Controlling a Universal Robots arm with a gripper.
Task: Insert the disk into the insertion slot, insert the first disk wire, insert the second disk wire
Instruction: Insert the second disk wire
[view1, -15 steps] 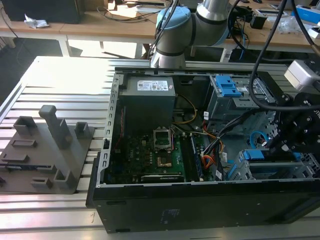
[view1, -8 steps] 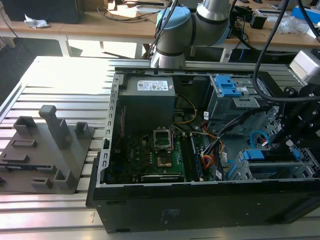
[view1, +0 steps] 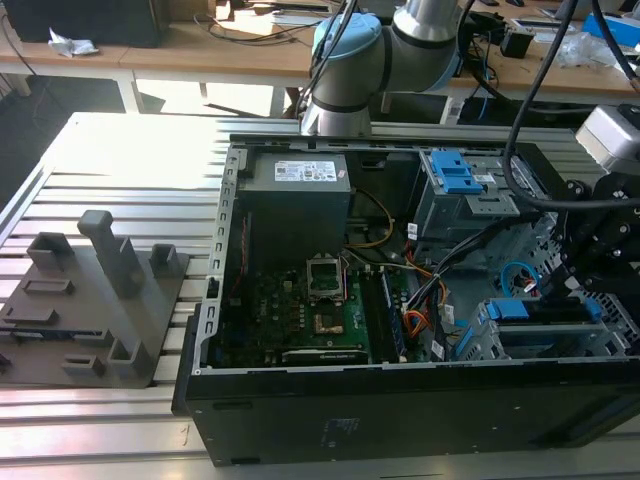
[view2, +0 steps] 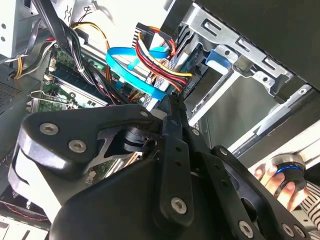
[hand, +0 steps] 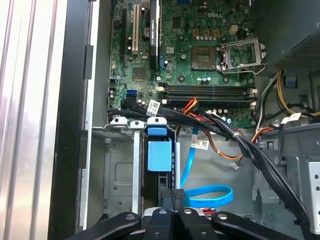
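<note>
- The gripper has its fingers pressed together with nothing visibly between them, its tips near the disk, which sits in the insertion slot.
- Risk, as I judge it: the looped blue cable lies just beside the fingertips and could snag.
- Count: one disk, one blue cable, more than one orange-red wire bundle.
- A person's hand is close to the arm.

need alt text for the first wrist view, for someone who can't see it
Looking down into an open computer case, the black claw hangs by the blue-framed disk sitting in the grey drive cage. A light-blue flat cable loops beside it. Black cable bundles cross below the green motherboard.
</note>
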